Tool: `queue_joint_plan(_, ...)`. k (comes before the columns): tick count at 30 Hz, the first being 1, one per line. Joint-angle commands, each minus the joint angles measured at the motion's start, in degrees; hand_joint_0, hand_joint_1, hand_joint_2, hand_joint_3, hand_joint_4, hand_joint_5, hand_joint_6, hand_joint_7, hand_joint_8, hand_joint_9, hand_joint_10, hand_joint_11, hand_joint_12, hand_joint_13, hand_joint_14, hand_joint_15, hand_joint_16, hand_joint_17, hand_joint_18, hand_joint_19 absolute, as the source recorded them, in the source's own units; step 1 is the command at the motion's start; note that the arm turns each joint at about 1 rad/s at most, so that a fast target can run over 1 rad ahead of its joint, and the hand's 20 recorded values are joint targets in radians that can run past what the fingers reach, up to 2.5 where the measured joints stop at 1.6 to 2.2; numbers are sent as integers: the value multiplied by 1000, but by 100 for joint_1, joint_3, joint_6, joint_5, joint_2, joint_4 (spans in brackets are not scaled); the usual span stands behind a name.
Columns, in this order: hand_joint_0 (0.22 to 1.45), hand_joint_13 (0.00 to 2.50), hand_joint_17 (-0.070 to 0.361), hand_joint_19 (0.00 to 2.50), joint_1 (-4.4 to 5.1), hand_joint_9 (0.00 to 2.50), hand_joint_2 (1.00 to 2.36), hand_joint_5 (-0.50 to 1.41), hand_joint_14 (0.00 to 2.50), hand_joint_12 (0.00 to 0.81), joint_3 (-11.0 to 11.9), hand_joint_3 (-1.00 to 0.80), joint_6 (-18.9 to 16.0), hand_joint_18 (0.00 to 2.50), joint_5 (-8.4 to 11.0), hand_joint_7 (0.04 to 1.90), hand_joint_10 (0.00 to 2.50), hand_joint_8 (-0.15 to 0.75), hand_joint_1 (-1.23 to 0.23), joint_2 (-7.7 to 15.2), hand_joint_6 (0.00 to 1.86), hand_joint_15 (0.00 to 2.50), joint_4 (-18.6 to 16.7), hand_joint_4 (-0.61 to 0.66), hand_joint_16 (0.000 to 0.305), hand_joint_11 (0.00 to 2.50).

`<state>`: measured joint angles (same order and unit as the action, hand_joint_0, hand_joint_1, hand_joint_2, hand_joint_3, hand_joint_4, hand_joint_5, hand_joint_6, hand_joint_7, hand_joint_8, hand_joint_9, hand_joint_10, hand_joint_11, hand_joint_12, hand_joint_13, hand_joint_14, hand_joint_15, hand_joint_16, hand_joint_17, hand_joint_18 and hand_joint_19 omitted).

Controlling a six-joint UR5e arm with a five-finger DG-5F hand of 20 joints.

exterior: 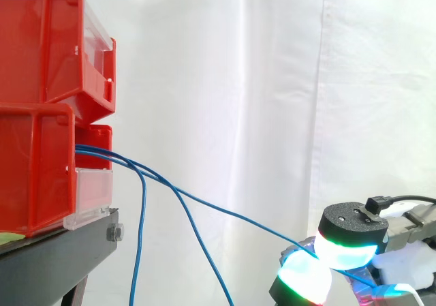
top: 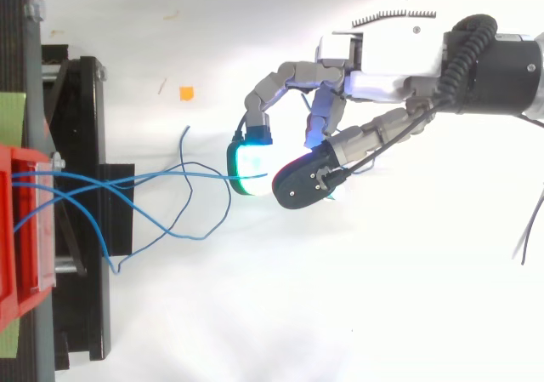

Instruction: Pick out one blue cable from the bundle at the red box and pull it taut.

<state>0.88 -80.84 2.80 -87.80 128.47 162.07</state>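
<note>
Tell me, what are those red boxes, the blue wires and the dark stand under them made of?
Red boxes: likely moulded plastic, glossy, with ribbed walls and clear front panels. Blue cable: thin, flexible, probably plastic-sheathed wire; it hangs in soft curves. Stand: looks like dark-painted metal, matt, with a bolt at its edge.

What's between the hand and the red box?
One blue cable spans from box to hand; other cables droop beside it. Nothing else in the side view.
</note>
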Motion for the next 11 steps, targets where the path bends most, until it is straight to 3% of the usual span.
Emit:
queue_joint_plan(1,614,1186,138,742,0,1364,1020,-104,27,446,-2,-59,1,913,0,1028,31,310,-743,-6,871,747,0,-66,61,895)
queue_joint_plan(11,613,1136,133,766,0,1318,1019,-109,28,432,-2,-131,1,888,0,1030,30,302,-739,3,857,753,0,-29,59,878)
